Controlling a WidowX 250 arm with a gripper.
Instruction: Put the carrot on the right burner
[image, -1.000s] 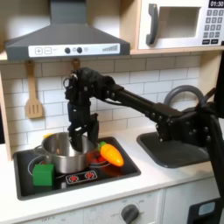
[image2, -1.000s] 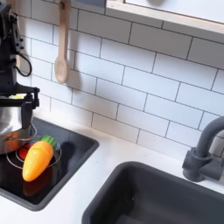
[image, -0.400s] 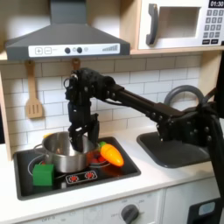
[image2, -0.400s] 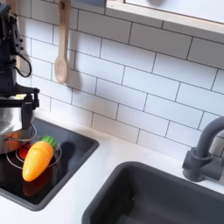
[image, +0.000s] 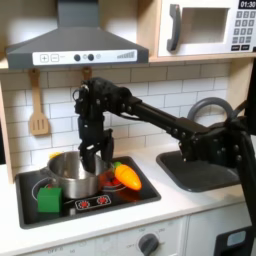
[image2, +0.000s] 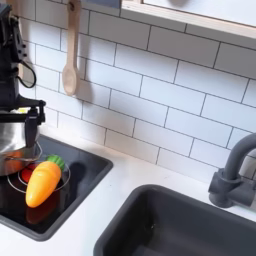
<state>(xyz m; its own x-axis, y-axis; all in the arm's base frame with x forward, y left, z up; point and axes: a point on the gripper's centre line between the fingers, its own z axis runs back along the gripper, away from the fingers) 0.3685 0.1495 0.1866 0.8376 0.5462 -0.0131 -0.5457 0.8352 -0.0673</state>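
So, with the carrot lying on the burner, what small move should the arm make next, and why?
Probably lift the gripper straight up and away. The carrot already lies on the red burner ring beside the pot, and the gripper hangs apart from it, over the pot's rim, holding nothing visible. A sideways move might knock the pot.

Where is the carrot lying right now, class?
The carrot lies on the burner at the first exterior view's right of the stove, just right of the metal pot. In the second exterior view it rests on the red burner ring, green top toward the wall.
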